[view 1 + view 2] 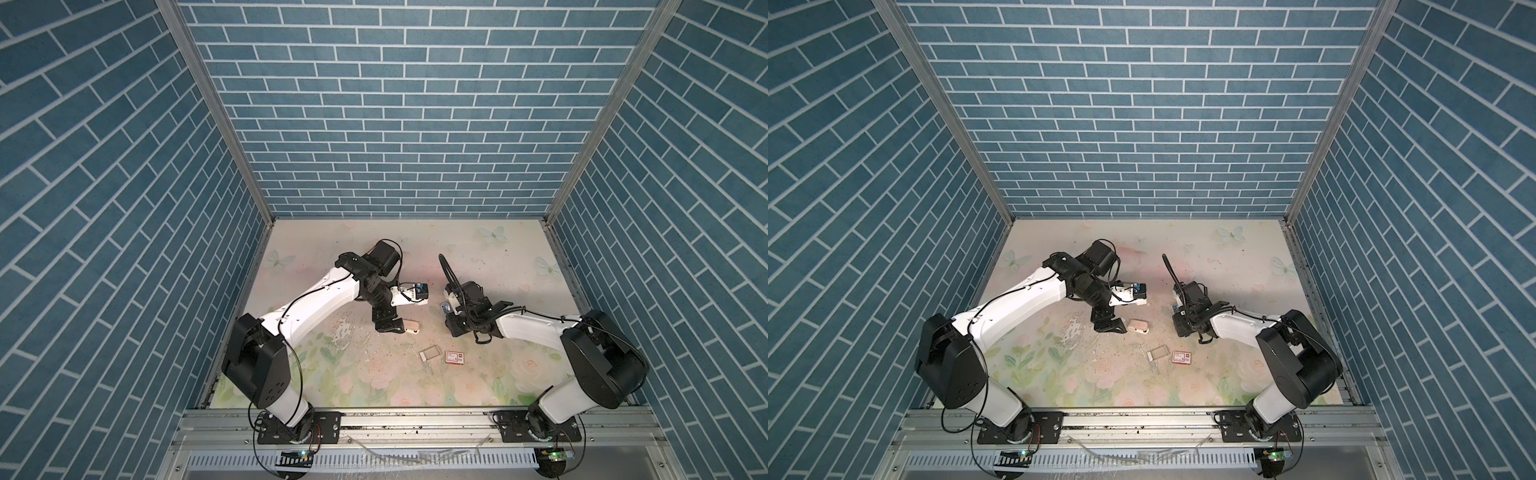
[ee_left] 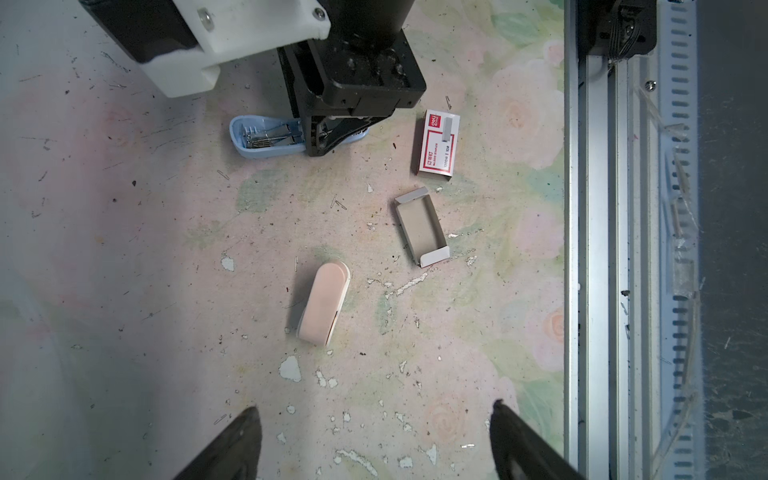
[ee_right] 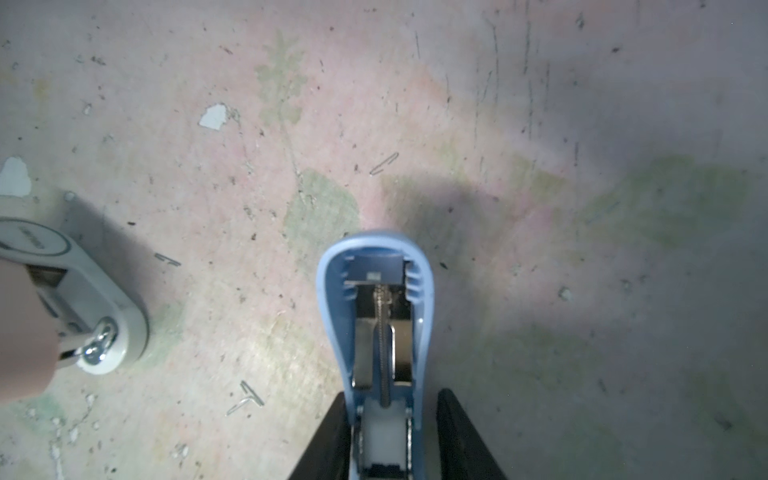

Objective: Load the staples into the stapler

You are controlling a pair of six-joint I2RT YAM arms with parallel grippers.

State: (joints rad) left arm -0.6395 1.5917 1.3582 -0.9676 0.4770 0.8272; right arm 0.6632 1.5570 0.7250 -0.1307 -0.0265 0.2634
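Your left end effector (image 2: 376, 428) hung above the desk (image 2: 124, 249) with its jaws spread wide and nothing between them. The pink stapler (image 2: 324, 303) lay closed on the desk just beyond its fingertips. In both top views that stapler (image 1: 411, 326) sat right beside the left end effector, on the side toward the middle.

Your right end effector (image 3: 392, 392) stood only a little parted and straddled the rear of the blue stapler (image 3: 374, 311). One finger lay against the stapler's side, and the other stood clear of it by a thin gap. The blue stapler rested on the desk with its top swung open, so its spring and metal channel showed. You could not tell whether a strip of staples sat in the channel.

The grey tray (image 2: 422, 226) and the red-and-white box (image 2: 436, 143) lay near each other but apart. Both were nearer the front rail than either stapler. In both top views the box (image 1: 1181, 356) was to the right of the tray (image 1: 1156, 353). A few loose staples (image 2: 338, 203) lay scattered on the desk between the staplers.
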